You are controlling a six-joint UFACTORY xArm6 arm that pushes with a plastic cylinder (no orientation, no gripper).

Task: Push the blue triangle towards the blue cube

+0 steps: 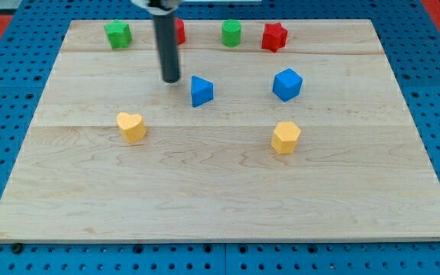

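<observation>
The blue triangle [201, 91] lies on the wooden board [220, 191], a little above the middle. The blue cube [287, 84] sits to its right at about the same height, with a clear gap between them. My tip [171, 79] stands just left of the blue triangle, slightly higher in the view, close to it but apart. The dark rod rises from the tip to the view's top edge.
Along the top edge stand a green block [118, 33], a red block [179, 30] partly hidden behind the rod, a green block [231, 33] and a red star [275, 37]. A yellow heart [131, 126] lies at left, a yellow block [286, 137] below the blue cube.
</observation>
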